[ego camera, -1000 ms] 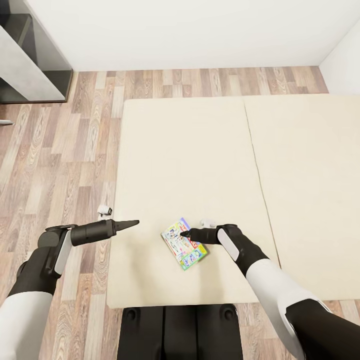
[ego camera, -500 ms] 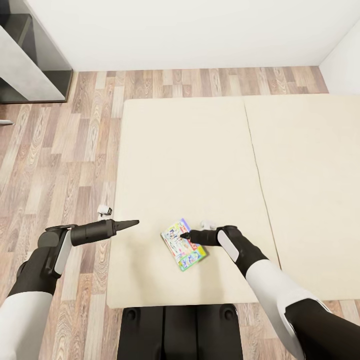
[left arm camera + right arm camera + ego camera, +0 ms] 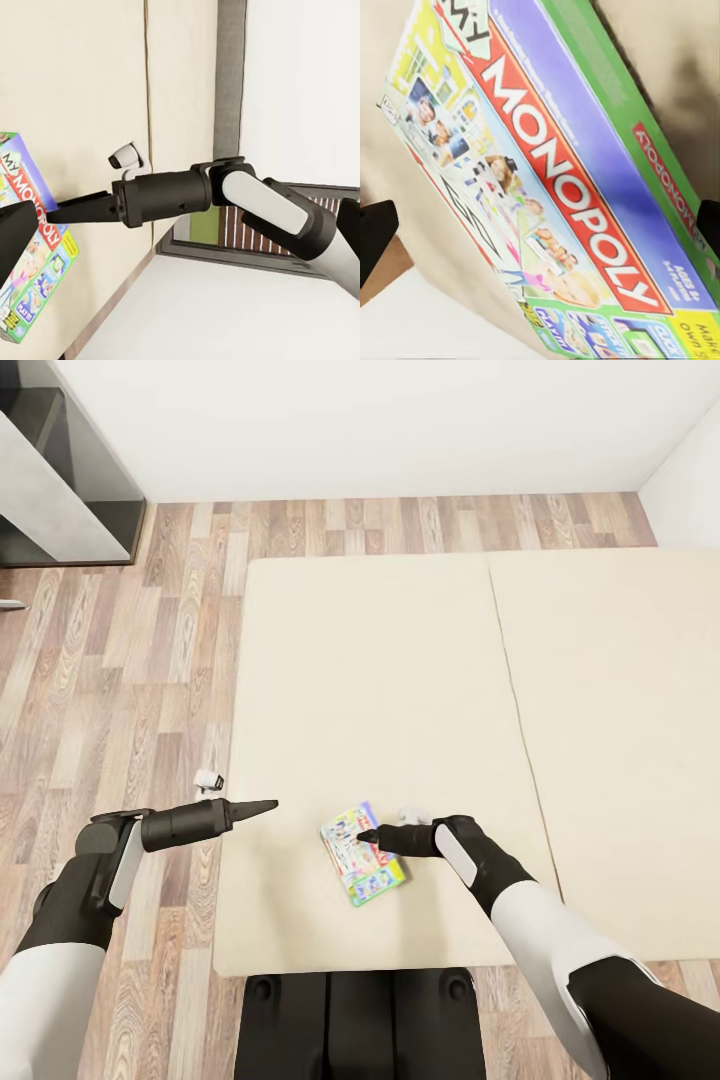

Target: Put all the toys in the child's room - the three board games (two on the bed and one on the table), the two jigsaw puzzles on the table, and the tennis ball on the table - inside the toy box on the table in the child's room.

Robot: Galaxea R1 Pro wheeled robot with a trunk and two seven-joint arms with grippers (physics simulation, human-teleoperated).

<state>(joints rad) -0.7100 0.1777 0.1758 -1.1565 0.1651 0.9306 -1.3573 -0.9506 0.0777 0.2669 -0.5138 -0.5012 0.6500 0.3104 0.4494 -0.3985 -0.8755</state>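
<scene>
a robot reaches for a board game lying flat on the cream mattress of the bed, low in the head view and slightly left of centre, near the bed's front edge. the right gripper sits at the box's upper right side, its dark fingers pointing toward the left of the frame. in the right wrist view the cover takes up most of the picture and a black fingertip shows at each side edge, so the fingers stand wide apart on either side of the box and are not yet closed on it. the left gripper hangs over the bed's left margin, clear of the box, its fingers standing wide apart.

the step in hand looks like the pick-up. done well, the fingers would straddle a short span of the box, press on its two flat opposite faces or edges, and close squarely so the thin carton does not pivot or slip out.

the box is a flat rectangular carton with sharp corners and a glossy printed lid in red, blue, green and yellow. the mattress is matt, plain and soft-looking, split by a seam into two pads. around it lies a wood-plank floor with visible grain.
</scene>
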